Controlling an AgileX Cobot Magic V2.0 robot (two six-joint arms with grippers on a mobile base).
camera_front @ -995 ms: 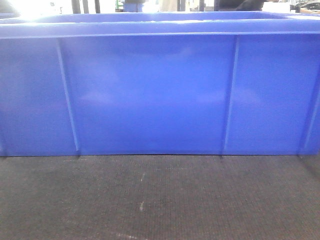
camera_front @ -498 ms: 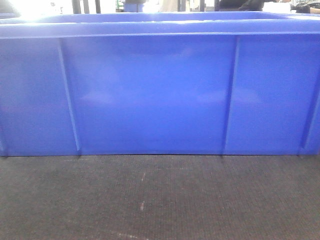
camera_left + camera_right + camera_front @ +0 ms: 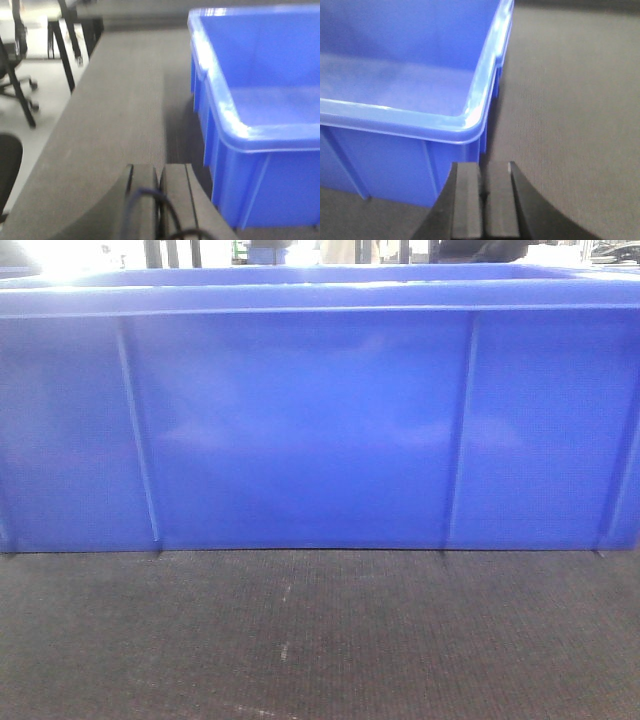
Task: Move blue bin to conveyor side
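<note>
Nothing has moved since a second ago: the blue bin (image 3: 300,430) sits on the conveyor side (image 3: 320,640), so bring your left gripper (image 3: 159,200) and right gripper (image 3: 485,210), both closed on nothing, squarely against its end walls before pushing.

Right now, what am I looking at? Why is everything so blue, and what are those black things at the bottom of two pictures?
These are three cameras on a robot with two arms. One camera looks straight ahead and sees mostly one wall of a big glossy blue plastic crate with raised ribs. It stands on a wide dark grey woven surface.

The other two cameras ride on the robot's wrists. The black shapes are its pincers. The left pincer is beside one corner of the crate, the right pincer beside another. Both are shut, fingers pressed together, holding nothing.

The part of the crate's inside that shows has nothing in it. At the edge of the left wrist picture you can glimpse an office chair.
</note>
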